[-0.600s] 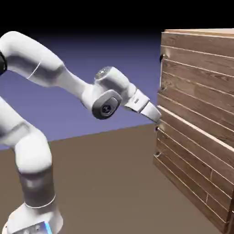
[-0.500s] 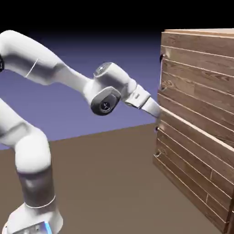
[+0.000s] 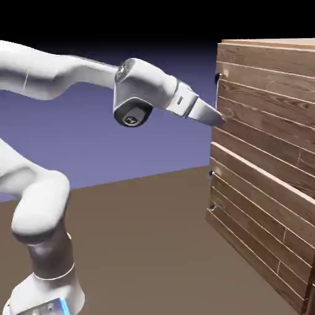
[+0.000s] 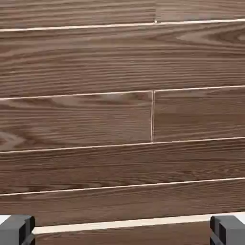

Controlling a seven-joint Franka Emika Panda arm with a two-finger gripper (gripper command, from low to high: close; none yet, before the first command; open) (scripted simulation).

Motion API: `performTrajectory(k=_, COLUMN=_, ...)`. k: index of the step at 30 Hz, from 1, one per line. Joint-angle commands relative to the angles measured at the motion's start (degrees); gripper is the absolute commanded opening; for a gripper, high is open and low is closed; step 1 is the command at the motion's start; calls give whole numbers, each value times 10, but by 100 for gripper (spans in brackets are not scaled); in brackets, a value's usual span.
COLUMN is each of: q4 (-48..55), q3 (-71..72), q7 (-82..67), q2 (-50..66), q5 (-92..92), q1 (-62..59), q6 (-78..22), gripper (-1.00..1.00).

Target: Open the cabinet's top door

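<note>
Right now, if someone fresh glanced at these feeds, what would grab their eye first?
The big white arm sweeping in from the exterior view's left, its tool tip right at the plank face of the tall brown cabinet on the right. A small dark handle sits at the top door's edge, just above the tool. The hand view is filled with wood grain, grey fingertips wide apart at the bottom corners.

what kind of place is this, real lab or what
Most likely a rendered simulation, not a real room: a white robot arm reaches toward a plank-wood cabinet on a bare brown floor, before a plain blue-violet backdrop.
</note>
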Motion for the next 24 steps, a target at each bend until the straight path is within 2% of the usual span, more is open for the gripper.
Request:
performTrajectory(k=1, q4=5, q3=11, q7=-16, q2=-5, q5=25, q1=-10, q6=-1, gripper=100)
performTrajectory(k=24, q4=126, q3=262, q7=-378, q2=-111, q5=598, q1=-238, q6=-24, gripper=100)
